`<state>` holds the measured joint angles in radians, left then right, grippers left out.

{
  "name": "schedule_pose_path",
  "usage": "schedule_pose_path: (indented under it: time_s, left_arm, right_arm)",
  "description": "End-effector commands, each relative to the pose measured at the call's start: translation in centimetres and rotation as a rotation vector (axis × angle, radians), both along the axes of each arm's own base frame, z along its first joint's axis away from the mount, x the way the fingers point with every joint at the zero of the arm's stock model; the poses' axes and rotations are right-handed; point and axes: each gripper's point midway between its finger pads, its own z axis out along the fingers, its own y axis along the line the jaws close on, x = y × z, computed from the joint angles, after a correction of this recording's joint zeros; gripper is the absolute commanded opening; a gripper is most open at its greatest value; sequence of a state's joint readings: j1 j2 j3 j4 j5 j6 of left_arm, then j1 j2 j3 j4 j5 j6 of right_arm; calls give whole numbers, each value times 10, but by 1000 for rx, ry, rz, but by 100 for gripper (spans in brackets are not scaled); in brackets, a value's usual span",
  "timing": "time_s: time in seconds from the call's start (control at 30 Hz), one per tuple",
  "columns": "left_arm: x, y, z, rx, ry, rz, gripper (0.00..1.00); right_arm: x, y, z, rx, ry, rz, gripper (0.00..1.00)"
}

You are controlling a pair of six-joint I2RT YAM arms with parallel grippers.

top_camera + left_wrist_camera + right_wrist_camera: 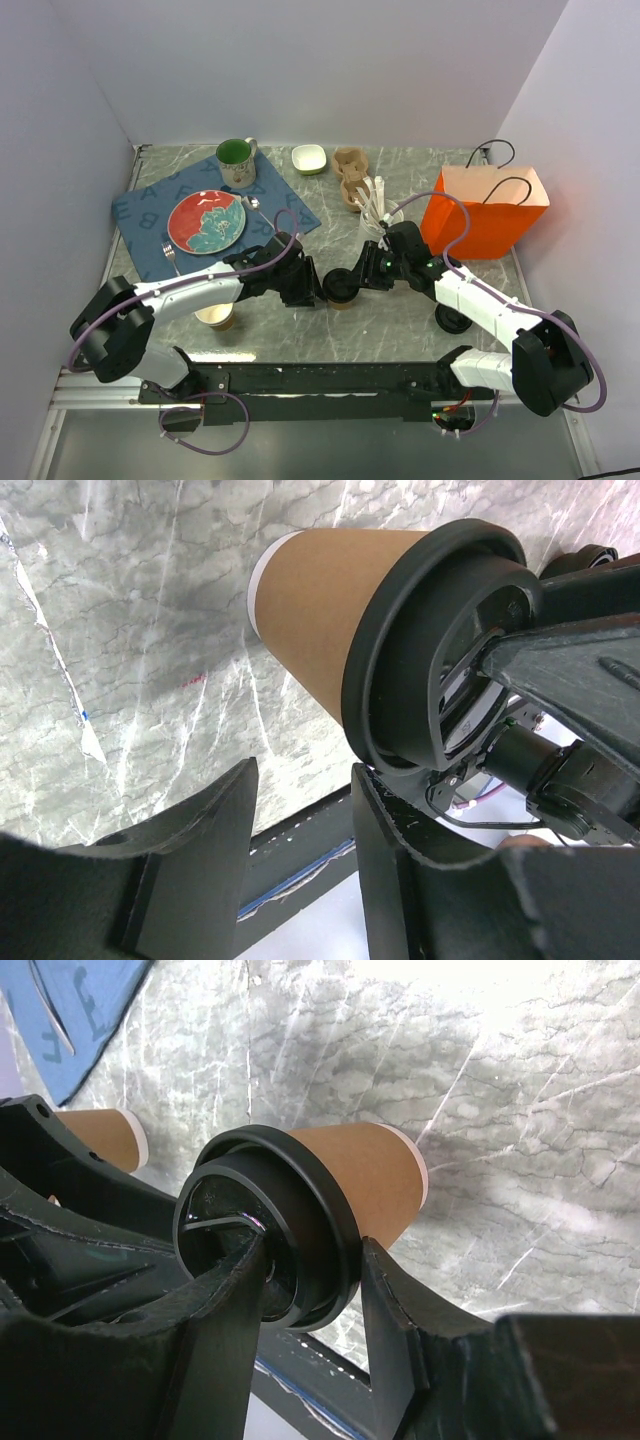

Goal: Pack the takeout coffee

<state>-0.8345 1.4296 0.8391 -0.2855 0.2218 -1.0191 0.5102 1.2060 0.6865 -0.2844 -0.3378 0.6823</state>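
Pale capitals, an A among them, edge the blue mat [150, 210] on the surface [390, 325]. The takeout coffee [341, 288] stands front and centre, its black lid clamped in the right jaws; the left jaws gape partway beside it, empty.

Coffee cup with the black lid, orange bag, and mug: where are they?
takeout coffee [368, 1175]: right wrist view, brown paper side.
orange bag [485, 225]: top view, front face.
mug [237, 165]: top view, outer side.

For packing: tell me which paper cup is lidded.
The small brown paper cup in the right gripper, topped by a round black plastic lid; the other, tan paper cup is lidless.
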Motion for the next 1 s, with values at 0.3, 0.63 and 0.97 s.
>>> schedule_pose_path:
  time_s: [0.3, 0.63, 0.97]
  left_arm:
    - [15, -5, 41, -64, -92, 10, 48]
    - [16, -9, 31, -63, -76, -5, 47]
    - [12, 2, -1, 20, -13, 19, 45]
  right_arm:
    - [-6, -17, -22, -81, 46, -52, 46]
    - [-6, -18, -22, -81, 51, -67, 46]
    - [-10, -19, -29, -79, 72, -82, 45]
